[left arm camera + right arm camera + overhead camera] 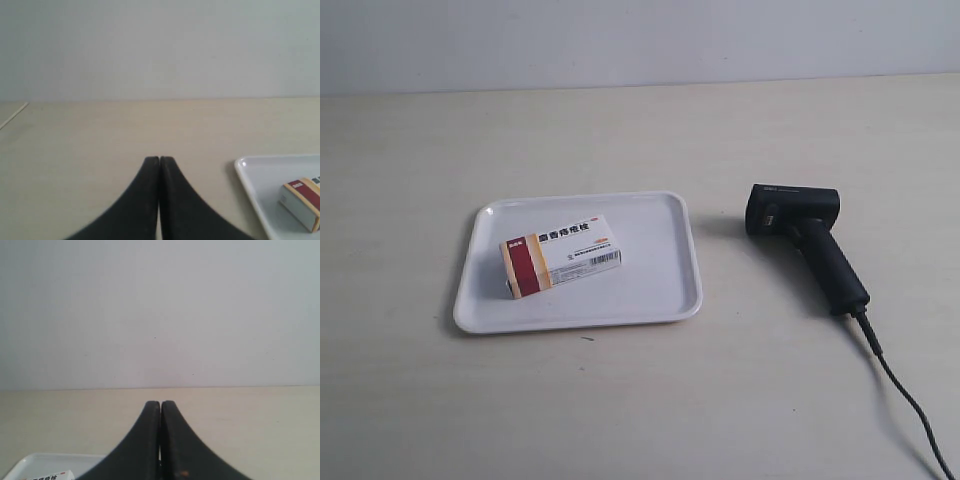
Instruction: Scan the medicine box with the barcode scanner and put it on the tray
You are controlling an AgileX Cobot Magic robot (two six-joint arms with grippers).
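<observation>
The medicine box, white with a dark red and tan band at one end, lies flat inside the white tray at the exterior view's centre-left. The black barcode scanner lies on its side on the table beside the tray, apart from it, its cable trailing toward the lower right corner. No arm shows in the exterior view. My left gripper is shut with nothing in it, and that view catches the tray and the box's banded end off to one side. My right gripper is also shut and empty, with the tray corner low in its view.
The pale wooden table runs back to a plain light wall. The scanner cable snakes across the table toward the exterior view's lower right corner.
</observation>
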